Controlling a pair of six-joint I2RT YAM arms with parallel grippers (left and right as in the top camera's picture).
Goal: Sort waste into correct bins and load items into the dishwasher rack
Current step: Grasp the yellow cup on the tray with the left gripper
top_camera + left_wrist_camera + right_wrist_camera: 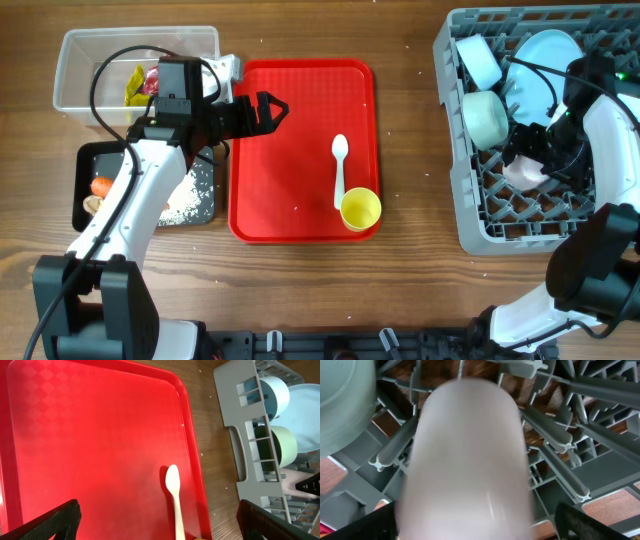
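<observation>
My left gripper [270,108] [157,521] is open and empty above the left part of the flat red serving tray [290,190] [90,435]. A white spoon [339,165] [173,491] and a yellow cup [360,208] lie on that tray. My right gripper [530,152] [477,527] is inside the grey dishwasher rack [478,232] [555,430]. It is open, with the pink cup [522,172] [470,455] between its fingers, blurred. A pale blue bowl, a pale green bowl and the pale blue plate [547,52] stand in the rack.
The clear tub [80,70] at back left holds yellow-green and red wrappers [137,84]. The black tray [86,160] in front of it holds the carrot [101,186], a brown lump [92,204] and rice [190,200]. My left arm crosses over it.
</observation>
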